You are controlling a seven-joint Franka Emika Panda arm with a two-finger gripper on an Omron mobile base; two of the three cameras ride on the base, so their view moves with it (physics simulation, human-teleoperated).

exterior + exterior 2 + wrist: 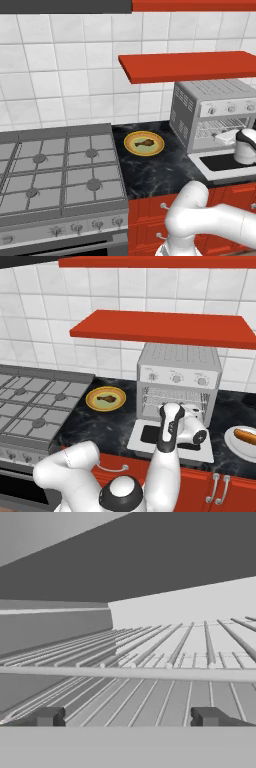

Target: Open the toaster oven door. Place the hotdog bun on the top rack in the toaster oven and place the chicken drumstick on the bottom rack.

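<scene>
The toaster oven [215,100] [179,368] stands on the dark counter with its door [201,161] [150,434] folded down flat. Wire racks [220,125] [165,395] show inside the cavity. My gripper [227,136] [190,409] [129,718] is at the oven's mouth, open, with nothing between its fingertips [50,717]. In the hand view a wire rack [175,644] lies just ahead; which level it is I cannot tell. The chicken drumstick [144,143] [105,398] lies on a yellow plate [131,148] [93,404] left of the oven. The hotdog bun [246,434] rests on a white plate [234,445] to the right.
A gas stove [55,170] [35,401] fills the counter's left side. A red shelf [190,65] [165,328] hangs just above the oven. Red cabinet drawers [150,210] [225,491] run below the counter edge. My arm rises in front of the open door.
</scene>
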